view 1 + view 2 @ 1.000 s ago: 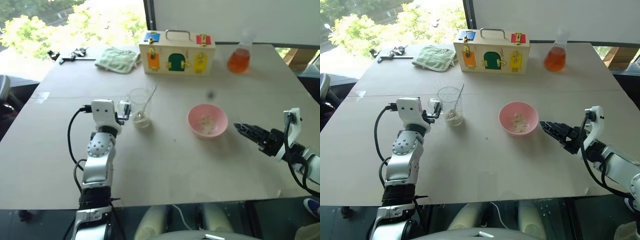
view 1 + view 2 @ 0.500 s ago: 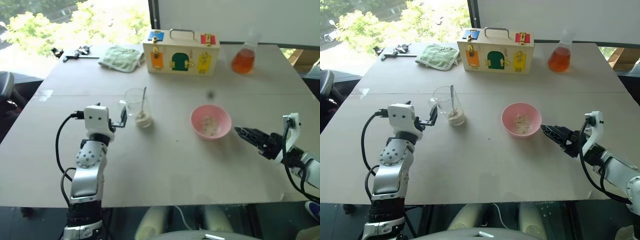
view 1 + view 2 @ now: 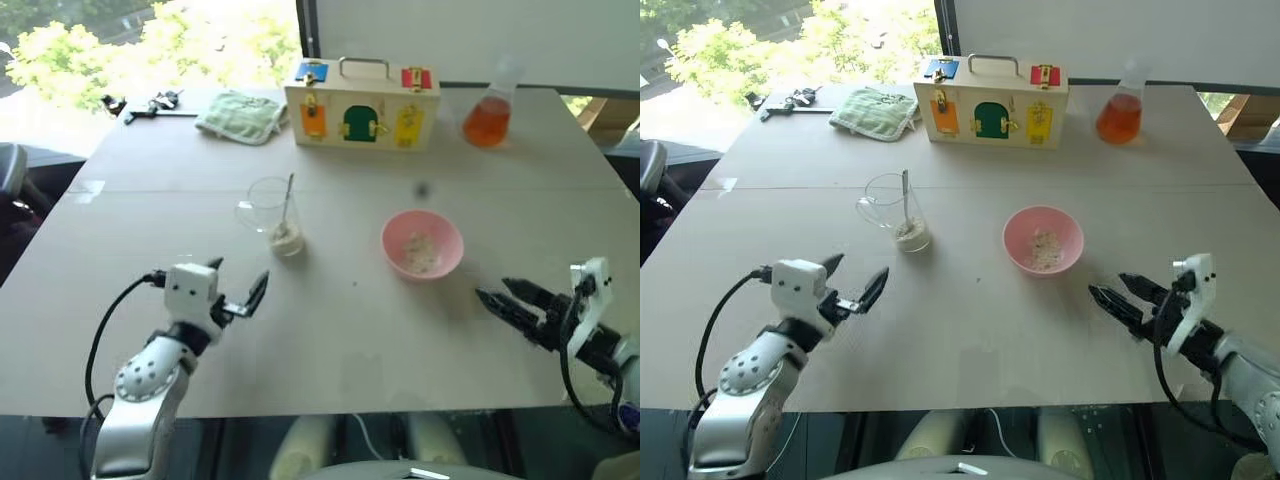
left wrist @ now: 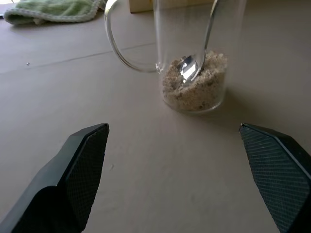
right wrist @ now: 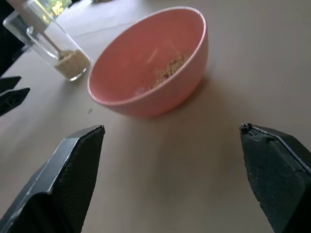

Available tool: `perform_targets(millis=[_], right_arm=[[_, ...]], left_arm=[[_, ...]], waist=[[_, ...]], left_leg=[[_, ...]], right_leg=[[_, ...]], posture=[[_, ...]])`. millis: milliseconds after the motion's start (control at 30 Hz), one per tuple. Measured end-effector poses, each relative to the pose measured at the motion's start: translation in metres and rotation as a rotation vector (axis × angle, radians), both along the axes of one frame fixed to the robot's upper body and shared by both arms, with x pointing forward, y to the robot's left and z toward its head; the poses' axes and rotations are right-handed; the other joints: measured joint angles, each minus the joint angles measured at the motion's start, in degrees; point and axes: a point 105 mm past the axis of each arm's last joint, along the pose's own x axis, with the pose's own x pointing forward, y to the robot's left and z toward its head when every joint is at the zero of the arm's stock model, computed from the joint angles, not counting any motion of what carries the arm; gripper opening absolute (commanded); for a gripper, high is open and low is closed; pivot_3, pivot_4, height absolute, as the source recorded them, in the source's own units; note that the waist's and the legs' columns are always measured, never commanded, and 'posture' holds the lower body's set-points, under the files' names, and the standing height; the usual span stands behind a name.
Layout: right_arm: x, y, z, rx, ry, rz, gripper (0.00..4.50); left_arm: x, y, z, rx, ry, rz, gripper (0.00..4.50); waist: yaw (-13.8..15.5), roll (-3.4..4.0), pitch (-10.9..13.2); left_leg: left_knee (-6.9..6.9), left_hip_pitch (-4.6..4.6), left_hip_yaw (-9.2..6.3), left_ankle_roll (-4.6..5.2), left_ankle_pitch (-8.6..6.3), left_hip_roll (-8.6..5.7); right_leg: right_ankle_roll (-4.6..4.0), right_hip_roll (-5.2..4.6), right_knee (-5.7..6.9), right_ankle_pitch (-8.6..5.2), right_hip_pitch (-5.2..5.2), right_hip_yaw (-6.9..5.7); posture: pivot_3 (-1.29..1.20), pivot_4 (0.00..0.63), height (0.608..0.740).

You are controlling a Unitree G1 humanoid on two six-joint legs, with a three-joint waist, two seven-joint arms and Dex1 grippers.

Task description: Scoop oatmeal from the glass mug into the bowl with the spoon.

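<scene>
The glass mug (image 3: 270, 205) stands left of the table's middle, its handle toward the left. The spoon (image 3: 287, 195) leans inside it, its tip in the oatmeal (image 4: 194, 90) at the bottom. To its right sits the pink bowl (image 3: 440, 232) with a little oatmeal (image 3: 1042, 246) in it. My left gripper (image 3: 240, 274) hovers open and empty well short of the mug, near the front edge. My right gripper (image 3: 493, 290) is open and empty, a short way right of the bowl and pointing at it. The right wrist view shows the bowl's wall (image 5: 160, 99) ahead and the mug (image 5: 53, 43) beyond.
At the back stand a wooden box (image 3: 360, 105) with coloured latches, a flask of orange liquid (image 3: 487, 115) at its right, and a green cloth (image 3: 238, 115) with black tools (image 3: 150, 103) at its left. The table's front edge lies just under both arms.
My left gripper has drawn back from beside the mug toward the front edge and sunk lower. The right gripper has dropped back a little and rolled. Mug, spoon and bowl stayed put.
</scene>
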Motion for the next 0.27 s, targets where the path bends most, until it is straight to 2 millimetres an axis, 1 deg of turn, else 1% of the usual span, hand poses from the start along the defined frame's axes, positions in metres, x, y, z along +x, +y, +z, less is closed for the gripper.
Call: perform_targets(millis=[67,100,200,267], right_arm=[[-0.014,-0.007,-0.015,-0.116,-0.052,0.072,4.50],[-0.017,-0.008,-0.018,-0.143,-0.081,0.097,4.50],[-0.020,-0.005,-0.018,-0.174,-0.168,0.154,4.50],[-0.021,-0.006,-0.019,-0.187,-0.198,0.163,4.50]], left_arm=[[-0.015,-0.002,-0.012,0.010,0.071,-0.069,4.46],[-0.018,-0.003,-0.015,0.013,0.086,-0.093,4.46],[-0.022,-0.009,-0.015,0.029,0.089,-0.158,4.46],[-0.023,-0.015,-0.016,0.032,0.083,-0.201,4.46]], waist=[[0.0,0.04,0.0],[0.0,0.13,0.1],[-0.1,0.35,0.2],[-0.1,0.39,0.2]], left_leg=[[-0.05,0.25,-0.03,0.02,-0.03,0.04],[-0.10,0.42,-0.04,0.03,-0.04,0.06],[-0.19,0.84,-0.03,0.03,-0.06,0.19],[-0.20,0.86,-0.03,0.04,-0.08,0.20]], right_leg=[[0.00,0.01,-0.12,-0.01,0.29,-0.05],[0.00,0.02,-0.22,-0.02,0.48,-0.05],[-0.01,0.03,-0.59,-0.03,1.02,-0.14],[-0.01,0.02,-0.63,-0.03,1.06,-0.14]], posture=[[0.00,0.150,0.740],[0.00,0.150,0.740],[0.00,0.150,0.740],[0.00,0.150,0.740]])
